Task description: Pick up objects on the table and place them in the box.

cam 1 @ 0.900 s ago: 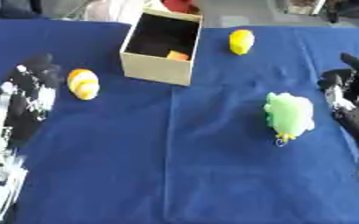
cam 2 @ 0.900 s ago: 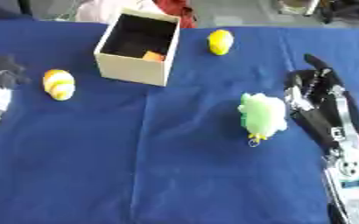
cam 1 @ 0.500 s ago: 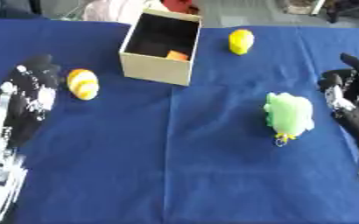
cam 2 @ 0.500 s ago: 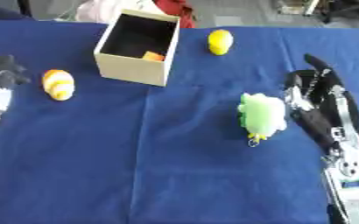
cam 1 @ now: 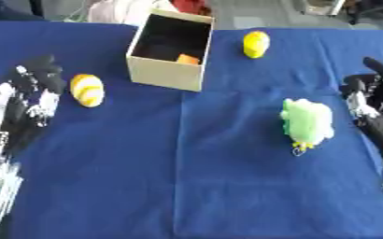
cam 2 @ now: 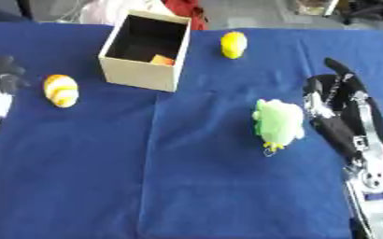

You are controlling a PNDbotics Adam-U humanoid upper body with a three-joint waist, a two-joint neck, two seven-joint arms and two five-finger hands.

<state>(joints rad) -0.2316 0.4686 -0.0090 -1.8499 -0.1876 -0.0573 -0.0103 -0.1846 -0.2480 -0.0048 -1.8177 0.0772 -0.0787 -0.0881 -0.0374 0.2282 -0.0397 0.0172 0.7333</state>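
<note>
Box: open-topped, cream-sided, at the far middle of the blue table; I place everything else from it. A small orange thing already lies inside.
Striped yellow-orange object: on the cloth just left of the box, a small gap between them.
Yellow object: right of the box, near its far corner, apart from it.
Green plush toy: well to the box's right and nearer to me, lying flat, with a small trinket at its near end.
My left hand: left of the box, just beside the striped object, apparently not touching it. Fingers look partly curled and hold nothing, so I judge it placed for that pick.
My right hand: far right of the box, just beside the plush. Fingers lightly bent, empty, thumb side toward the toy.
Left to do: three things, I judge, are still outside the box.
</note>
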